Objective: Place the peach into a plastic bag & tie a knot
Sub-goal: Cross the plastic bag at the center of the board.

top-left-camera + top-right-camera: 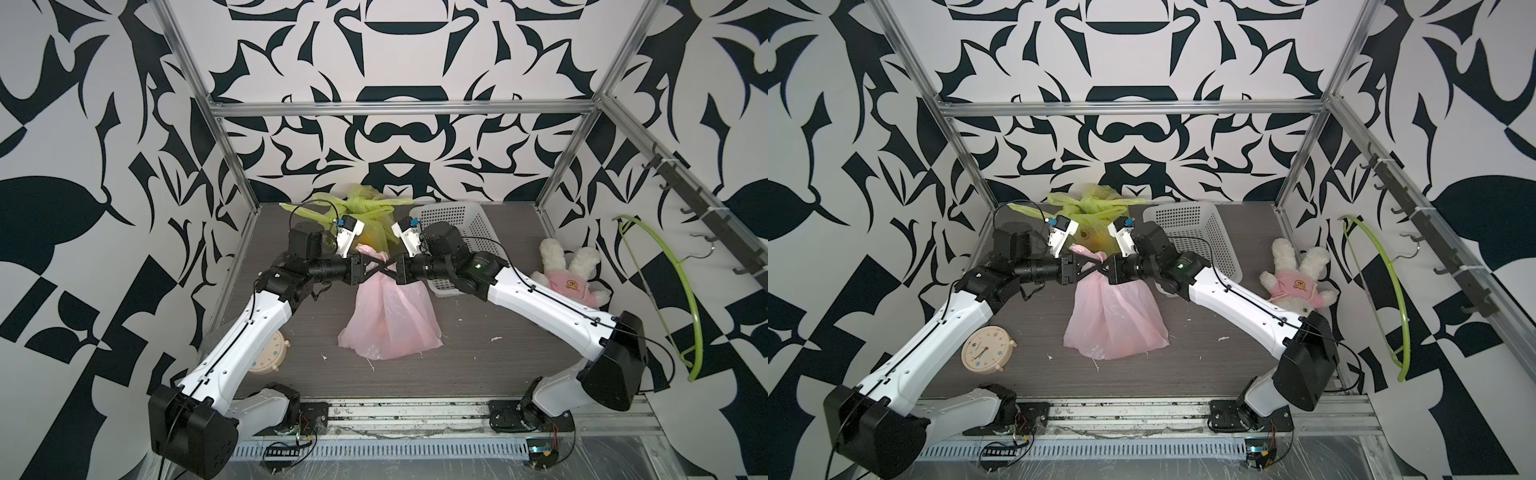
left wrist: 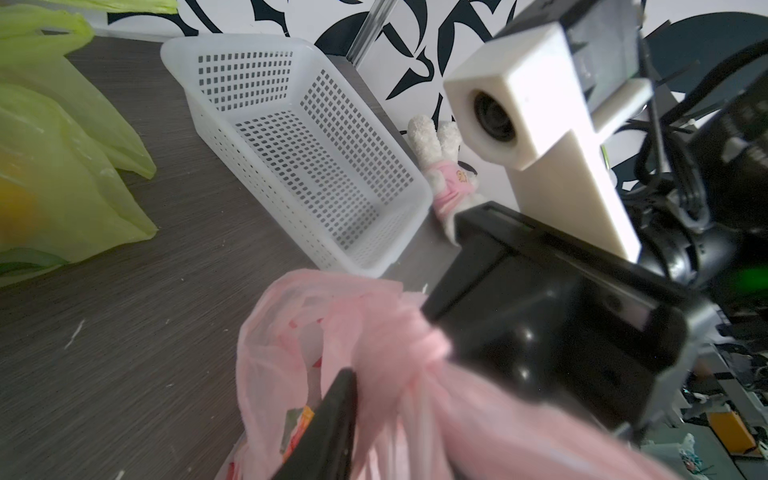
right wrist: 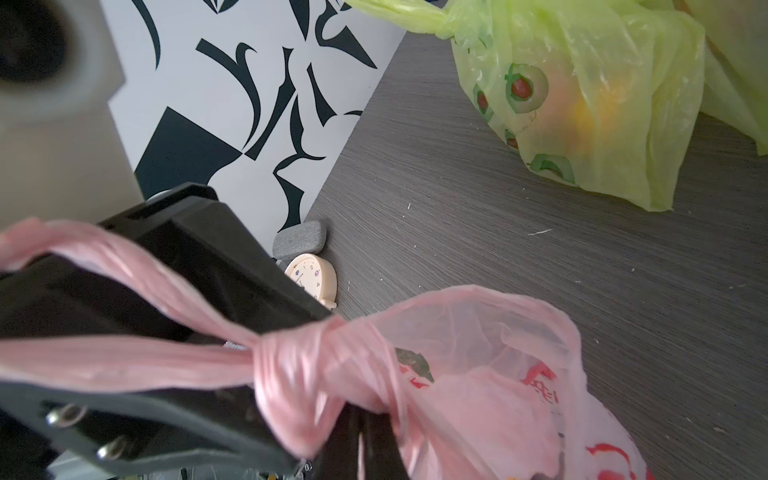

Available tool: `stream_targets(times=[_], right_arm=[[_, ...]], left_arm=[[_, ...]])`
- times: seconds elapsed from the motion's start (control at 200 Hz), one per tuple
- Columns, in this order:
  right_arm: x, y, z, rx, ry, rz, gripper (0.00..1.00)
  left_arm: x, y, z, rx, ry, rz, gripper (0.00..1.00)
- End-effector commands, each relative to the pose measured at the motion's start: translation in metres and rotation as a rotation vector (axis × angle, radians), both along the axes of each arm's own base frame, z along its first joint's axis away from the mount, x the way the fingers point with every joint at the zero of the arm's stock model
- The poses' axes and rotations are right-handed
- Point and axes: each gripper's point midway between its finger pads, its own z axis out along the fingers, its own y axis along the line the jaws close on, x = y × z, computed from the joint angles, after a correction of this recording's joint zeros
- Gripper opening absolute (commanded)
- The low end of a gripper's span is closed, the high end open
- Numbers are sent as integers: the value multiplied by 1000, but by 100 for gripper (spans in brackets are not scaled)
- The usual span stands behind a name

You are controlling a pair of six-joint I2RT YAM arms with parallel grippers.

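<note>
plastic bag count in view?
3. Pink bag at centre, knotted at the top. Two yellow-green bags at the back: one knotted, avocado print, another against it. They overlap, so a further one may be hidden.

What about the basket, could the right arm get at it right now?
Probably, once it lets go: the basket lies close by the right gripper with nothing between them, but that gripper is shut on the bag at its handle.

Pink bag [image 1: 388, 320] sits mid-bench, translucent with red print. Its base is spread toward the front edge and its neck is drawn up, cinched in a knot [image 3: 307, 374]. There's a faint orange shape [image 1: 395, 345] low inside.
</note>
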Motion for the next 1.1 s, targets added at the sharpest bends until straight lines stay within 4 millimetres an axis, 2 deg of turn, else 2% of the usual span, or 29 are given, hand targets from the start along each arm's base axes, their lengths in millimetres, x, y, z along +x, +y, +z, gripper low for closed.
stream_targets(times=[0.0,0.1,0.265,0.515,0.97,1.095], right_arm=[[-2,-4,22,35,-52,6,0],[-3,-4,21,30,-46,9,0],[-9,-2,28,52,-51,41,0],[-23,5,29,61,-47,114,0],[-46,14,33,81,-57,222,0],[-49,14,34,82,-58,236,0]], left_arm=[[-12,0,2,-15,-5,-35,38],[-12,0,7,-23,-32,-34,39],[1,3,5,-7,-22,18,39],[12,-1,7,-20,3,33,39],[18,-4,5,-31,28,36,30],[18,-4,6,-34,29,35,23]])
